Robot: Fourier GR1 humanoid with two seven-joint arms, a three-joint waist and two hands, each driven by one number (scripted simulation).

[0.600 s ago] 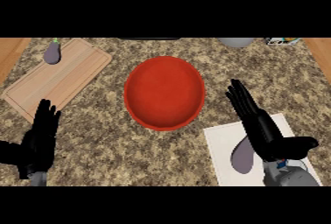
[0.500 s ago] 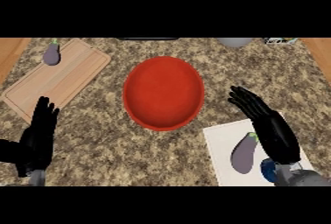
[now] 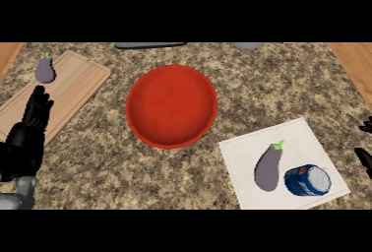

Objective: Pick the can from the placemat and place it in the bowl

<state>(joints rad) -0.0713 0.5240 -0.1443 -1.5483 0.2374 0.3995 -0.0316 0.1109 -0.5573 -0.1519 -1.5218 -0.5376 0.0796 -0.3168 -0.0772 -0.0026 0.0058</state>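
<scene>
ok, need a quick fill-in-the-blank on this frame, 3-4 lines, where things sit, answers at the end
1. The blue can lies on the white ____, right of an eggplant.
2. The red bowl holds ____.
3. The second eggplant lies on the wooden ____.
4. The left hand shows at the view's left edge with its fingers ____.

Missing words: placemat; nothing; cutting board; straight

I see the red bowl mid-desk. Right of and below it, the white placemat carries the blue can beside an eggplant. Far left of the bowl, my left hand rests open; my right hand barely shows.
</scene>
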